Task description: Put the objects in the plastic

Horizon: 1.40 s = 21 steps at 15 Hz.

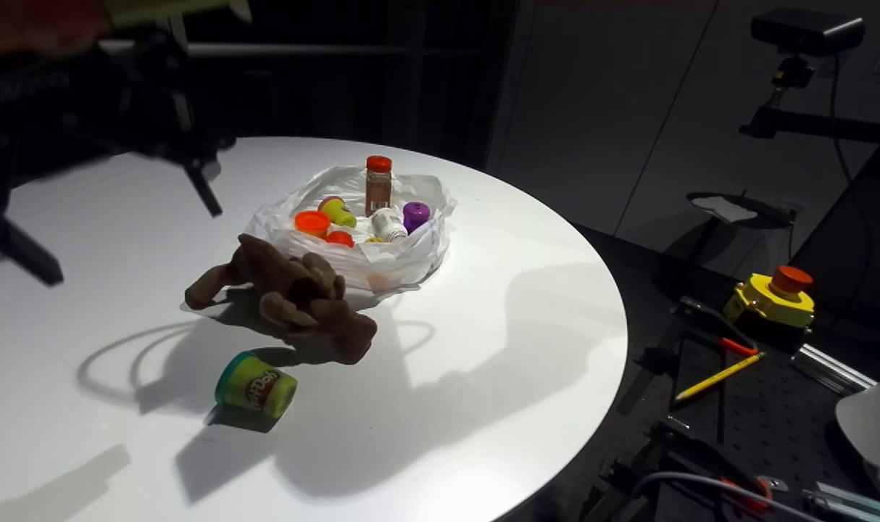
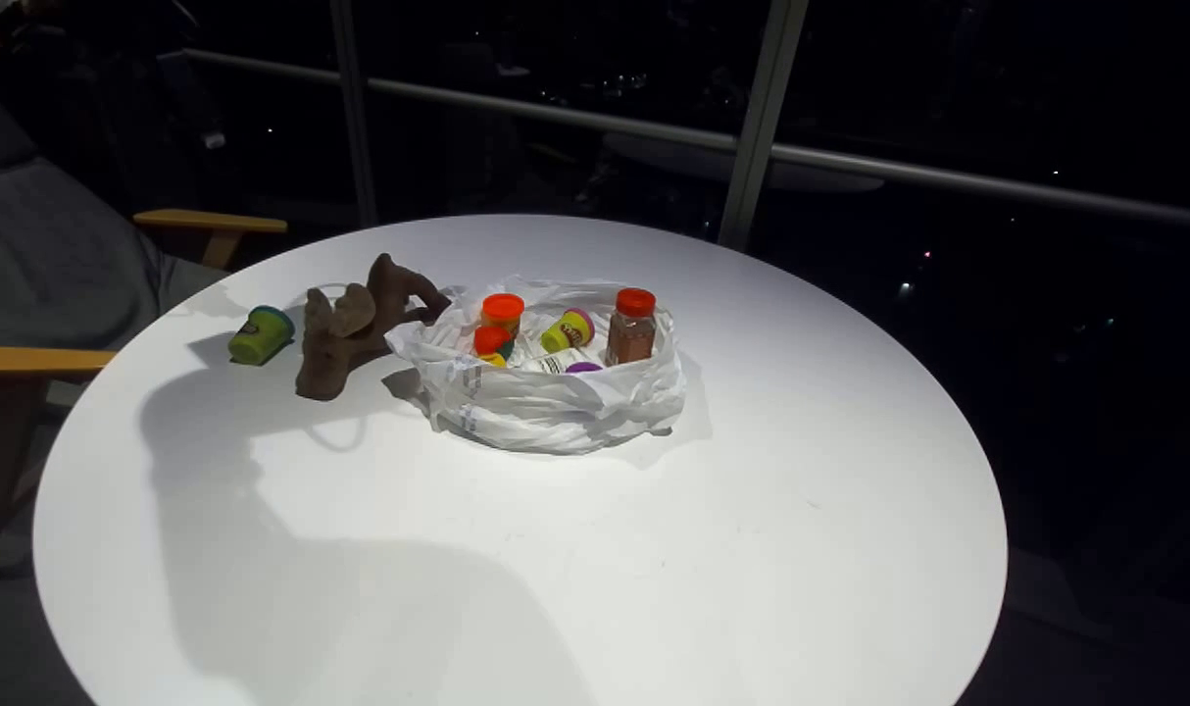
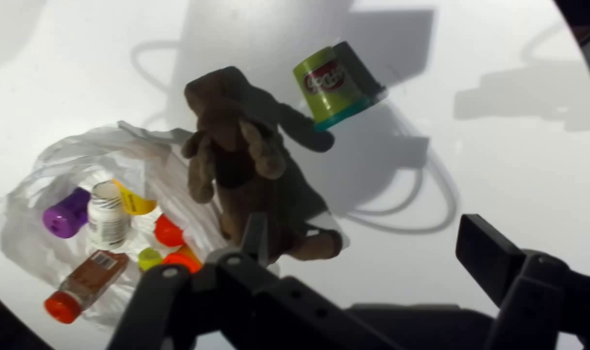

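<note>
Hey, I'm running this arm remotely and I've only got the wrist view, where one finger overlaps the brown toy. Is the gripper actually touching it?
Observer: No. In an exterior view, a gap shows between the open gripper and the brown toy.
Operator: Good. And the red-capped bottle in the plastic bag, is it standing or lying?
Observer: Standing upright; both exterior views show its red cap on top.
Operator: Last one. I see only part of the lime tub in that bag. What am I missing?
Observer: Its pinkish lid, which shows in an exterior view.
</note>
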Motion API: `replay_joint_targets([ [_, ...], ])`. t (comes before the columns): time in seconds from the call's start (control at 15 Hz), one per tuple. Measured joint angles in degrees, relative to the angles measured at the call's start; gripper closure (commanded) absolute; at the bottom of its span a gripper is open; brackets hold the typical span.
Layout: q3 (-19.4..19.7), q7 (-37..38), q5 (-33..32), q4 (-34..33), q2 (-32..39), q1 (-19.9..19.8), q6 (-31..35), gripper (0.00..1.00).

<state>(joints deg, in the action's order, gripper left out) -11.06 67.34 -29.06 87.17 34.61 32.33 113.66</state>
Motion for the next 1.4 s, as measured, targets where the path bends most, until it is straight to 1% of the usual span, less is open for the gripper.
replay_joint_targets([
  [0.13,-0.2,-4.5,0.9,0.5,2.7,0.6,3.5,0.0],
  [0.33,-0.1,-13.3,2.9,0.8,6.7,0.2,7.6,0.0],
  [0.53,0.2,-22.5,4.5,1.0,9.3,0.0,7.9,0.0],
  [0.67,0.8,-26.6,4.7,1.0,10.3,0.0,7.7,0.0],
  [0.8,1.6,-29.7,4.7,1.1,10.9,0.2,7.2,0.0],
  [1.0,3.2,-32.1,4.7,1.4,11.3,0.8,6.6,0.0],
  [1.07,3.8,-32.5,4.7,1.5,11.4,1.1,6.4,0.25],
  [1.13,4.4,-32.8,4.7,1.7,11.6,1.3,6.3,0.26],
  [1.4,5.8,-34.0,4.7,1.8,12.4,1.4,6.3,0.58],
])
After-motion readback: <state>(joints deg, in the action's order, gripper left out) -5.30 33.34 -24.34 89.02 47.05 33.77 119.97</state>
